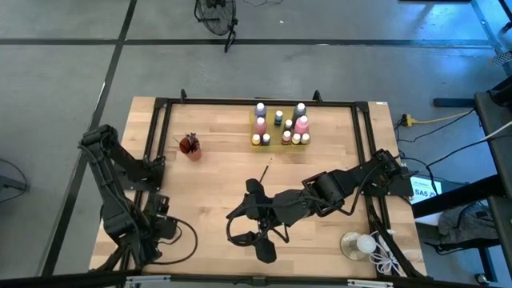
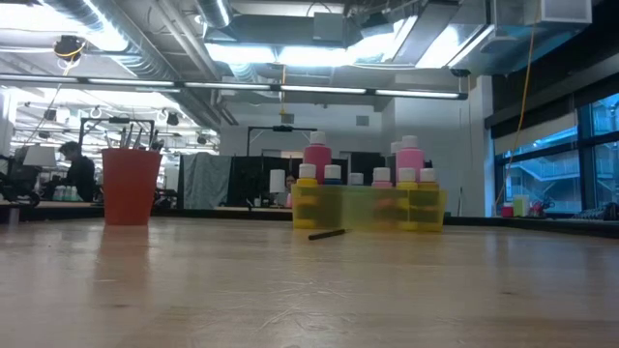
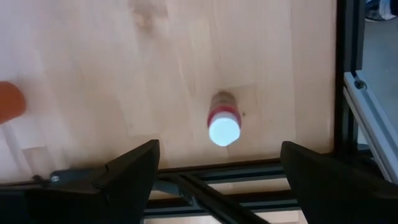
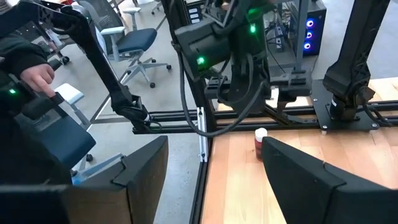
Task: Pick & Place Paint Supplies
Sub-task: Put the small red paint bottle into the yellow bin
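Between picks. Right gripper wide, empty, high over table centre; left gripper wide above red bottle. Next, probably: loose paintbrush into red cup.

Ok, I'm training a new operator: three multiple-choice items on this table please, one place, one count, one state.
1. The red cup stands: A) on the left arm's side of the bottles; B) among the bottles; C) on the floor.
2. How many loose brushes lie on the wood: A) four; B) one; C) none.
3. The right hand is: A) shut on a bottle; B) shut on a brush; C) open, empty.
A, the high view shows it there; B, one lies near the bottles; C, fingers apart, nothing between.
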Controlling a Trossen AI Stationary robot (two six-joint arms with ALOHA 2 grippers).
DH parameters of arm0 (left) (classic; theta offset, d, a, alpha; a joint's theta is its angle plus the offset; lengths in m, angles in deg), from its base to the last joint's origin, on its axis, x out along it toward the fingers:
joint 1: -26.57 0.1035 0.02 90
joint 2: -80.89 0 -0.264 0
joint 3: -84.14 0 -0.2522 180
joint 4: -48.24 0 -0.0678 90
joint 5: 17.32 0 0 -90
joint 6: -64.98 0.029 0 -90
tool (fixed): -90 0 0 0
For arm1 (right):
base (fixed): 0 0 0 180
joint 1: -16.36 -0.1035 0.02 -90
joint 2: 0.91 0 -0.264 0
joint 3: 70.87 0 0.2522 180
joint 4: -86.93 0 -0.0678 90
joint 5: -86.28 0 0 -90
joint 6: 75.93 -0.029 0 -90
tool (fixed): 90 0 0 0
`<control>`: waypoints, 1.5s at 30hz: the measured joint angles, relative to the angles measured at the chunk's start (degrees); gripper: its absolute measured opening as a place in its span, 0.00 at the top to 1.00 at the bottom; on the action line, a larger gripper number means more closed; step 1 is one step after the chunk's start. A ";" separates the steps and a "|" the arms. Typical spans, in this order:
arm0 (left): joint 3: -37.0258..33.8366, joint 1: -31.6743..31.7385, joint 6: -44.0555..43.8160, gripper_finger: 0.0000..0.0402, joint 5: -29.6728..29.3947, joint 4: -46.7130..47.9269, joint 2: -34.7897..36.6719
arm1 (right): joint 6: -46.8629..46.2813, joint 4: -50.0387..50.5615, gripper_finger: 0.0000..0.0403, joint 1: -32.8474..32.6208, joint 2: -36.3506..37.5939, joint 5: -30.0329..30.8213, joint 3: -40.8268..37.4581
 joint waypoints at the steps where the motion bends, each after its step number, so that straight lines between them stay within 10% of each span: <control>1: -1.25 -0.03 -0.01 0.18 0.52 -1.34 0.34 | 0.00 0.00 0.35 0.02 0.00 0.00 0.00; 45: -24.75 -1.15 -0.49 0.31 -1.02 -23.66 8.84 | 0.34 -1.42 0.35 2.58 -1.07 -0.11 -0.04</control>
